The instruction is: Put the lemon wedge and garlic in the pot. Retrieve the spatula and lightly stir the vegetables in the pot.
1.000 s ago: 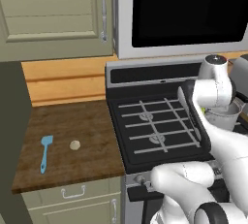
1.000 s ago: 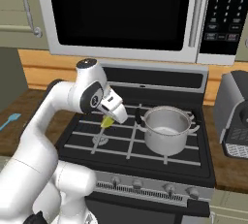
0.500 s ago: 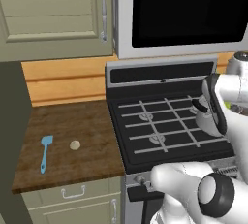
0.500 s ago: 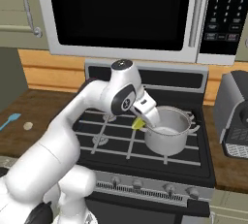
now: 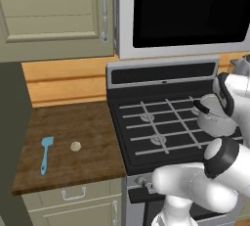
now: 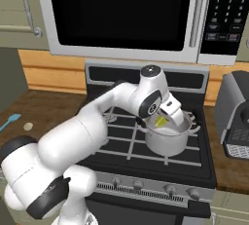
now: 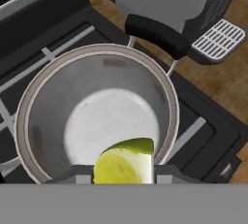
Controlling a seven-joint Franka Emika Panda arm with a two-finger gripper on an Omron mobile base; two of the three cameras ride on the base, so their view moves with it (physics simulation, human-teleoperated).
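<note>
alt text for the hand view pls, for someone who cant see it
The gripper holds a yellow lemon wedge just above the open steel pot, whose pale inside holds nothing yet. The pot sits on a black stove grate, its black handle pointing toward a grey coffee machine on the wooden counter.

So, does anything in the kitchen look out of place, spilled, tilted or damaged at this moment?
Nothing stands out. The round shiny steel pot stands upright on the stove, with the yellow lemon wedge held over its opening by the gripper. The light-blue spatula and the round beige garlic lie apart on the wooden counter.
</note>
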